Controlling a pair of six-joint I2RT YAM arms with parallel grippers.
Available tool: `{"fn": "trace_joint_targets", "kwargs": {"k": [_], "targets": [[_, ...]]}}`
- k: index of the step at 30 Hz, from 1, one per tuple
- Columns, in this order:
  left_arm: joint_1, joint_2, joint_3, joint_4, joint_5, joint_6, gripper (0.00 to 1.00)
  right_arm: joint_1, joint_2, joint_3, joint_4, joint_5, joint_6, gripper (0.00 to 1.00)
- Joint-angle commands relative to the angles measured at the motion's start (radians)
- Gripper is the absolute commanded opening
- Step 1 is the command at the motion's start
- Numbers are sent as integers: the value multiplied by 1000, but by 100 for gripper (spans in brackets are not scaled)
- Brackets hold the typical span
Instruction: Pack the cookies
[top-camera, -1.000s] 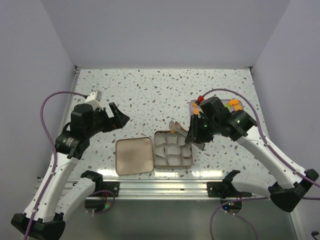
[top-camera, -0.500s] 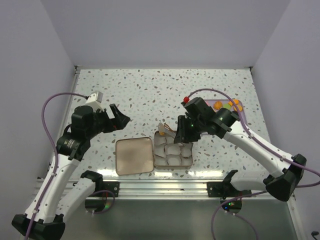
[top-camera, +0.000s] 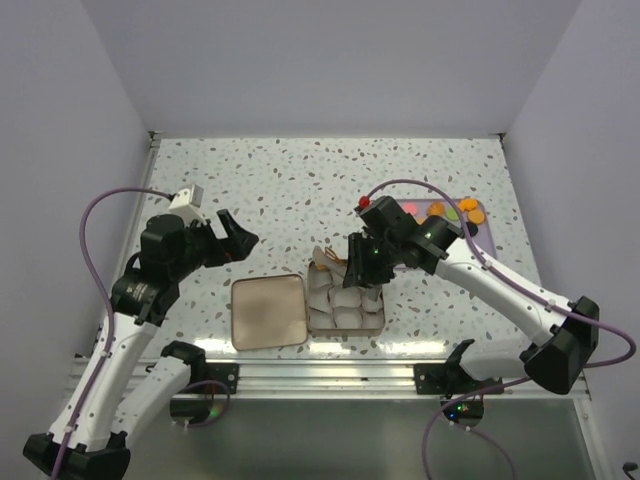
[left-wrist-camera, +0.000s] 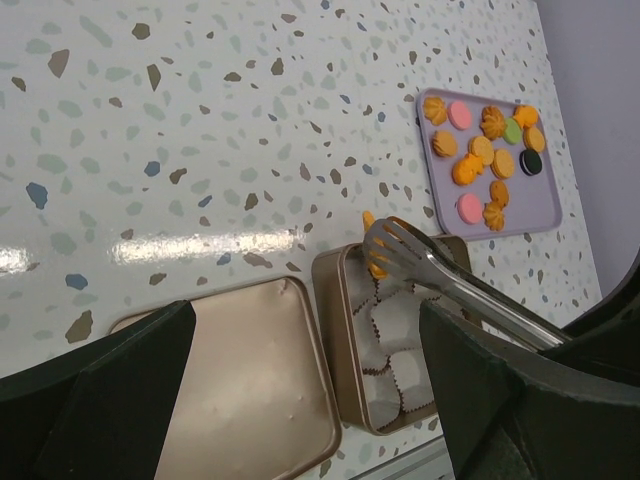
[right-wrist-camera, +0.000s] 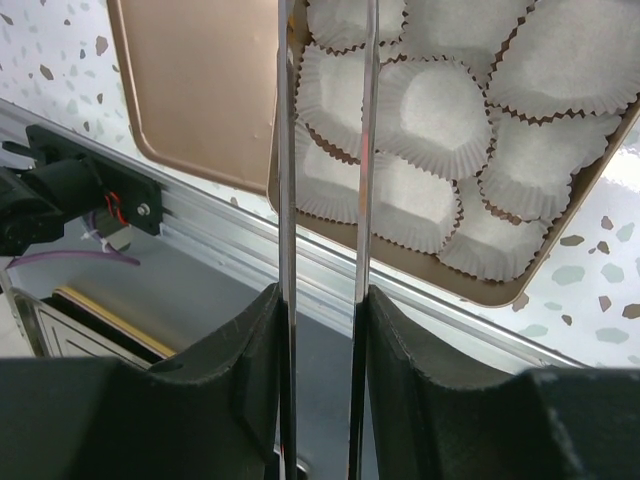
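Shifted left: tongs (left-wrist-camera: 440, 268), cookie (left-wrist-camera: 376, 267) at tin (left-wrist-camera: 334, 340).

On the worktop (top-camera: 300, 180) the tin (top-camera: 346, 331) sits near the front edge, around the middle. Its lid (top-camera: 267, 311) lies flat just to its left. Paper cups (right-wrist-camera: 430, 100) sit in rows inside the tin. The tray (left-wrist-camera: 520, 215) lies behind and to the right, with the cookies (left-wrist-camera: 480, 150) on it. The tongs (left-wrist-camera: 440, 275) reach from the right over the tin's back left corner, with one cookie (left-wrist-camera: 375, 268) between their tips.
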Motion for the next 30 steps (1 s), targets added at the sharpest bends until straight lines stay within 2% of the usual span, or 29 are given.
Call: {"fn": "trace_joint_targets", "kwargs": {"k": [1,7,17,23,26,30], "targets": [[-5,12,-12,51,5,23,100,5,-34,-13,42,16,-3,38],[-5,28,-4,59,9,39,100,4,-53,-27,49,12,19,45],[-5,-17,-22,36,-3,31,100,5,-76,37,-15,42,11,46],[-5,-32,-38,36,-1,28,100,-4,-61,149,-150,200,-41,48],[-5,-15,-32,47,9,34,100,-58,-44,201,-199,265,-66,48],[-5,11,-16,60,16,42,100,-191,-57,200,-227,260,-109,48]]}}
